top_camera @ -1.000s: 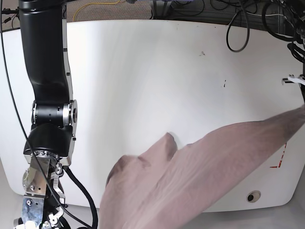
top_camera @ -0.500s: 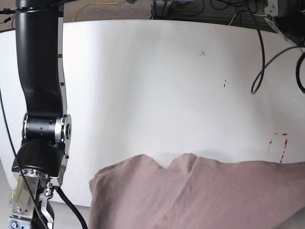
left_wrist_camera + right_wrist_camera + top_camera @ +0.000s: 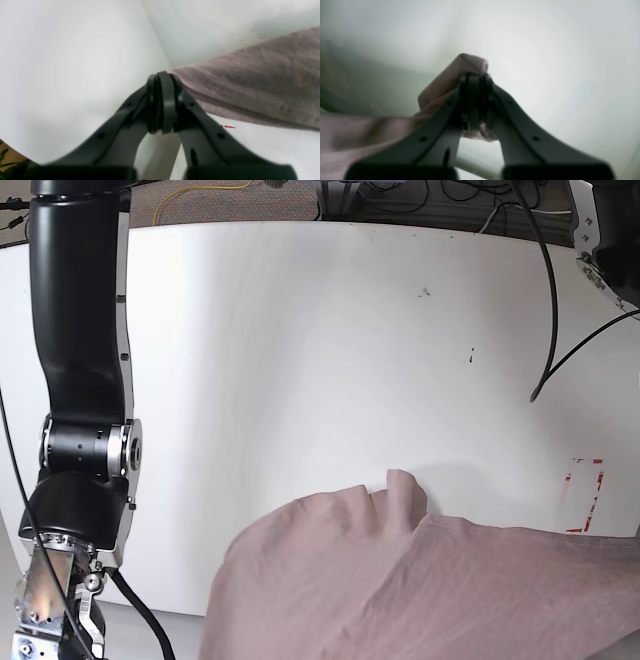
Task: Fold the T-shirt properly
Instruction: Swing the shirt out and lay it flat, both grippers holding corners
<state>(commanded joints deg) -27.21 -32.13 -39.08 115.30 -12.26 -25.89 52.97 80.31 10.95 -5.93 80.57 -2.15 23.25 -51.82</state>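
The mauve T-shirt (image 3: 420,590) lies bunched over the white table's (image 3: 300,360) front edge, with a small peak near the middle. In the left wrist view my left gripper (image 3: 162,77) is shut, pinching the hem of the T-shirt (image 3: 262,82), which stretches away to the right. In the right wrist view my right gripper (image 3: 475,76) is shut on a folded corner of the T-shirt (image 3: 450,77), and the rest of the cloth hangs to the left. Neither gripper's fingertips show in the base view.
The right arm's black column (image 3: 80,330) stands at the table's left side. A red tape mark (image 3: 585,495) is near the right front and also shows in the left wrist view (image 3: 226,126). A black cable (image 3: 548,310) hangs at the back right.
The shirt was stretched up toward the right edge, then dropped low along the front edge. Its middle now peaks slightly farther onto the table. The right arm has shifted slightly left.
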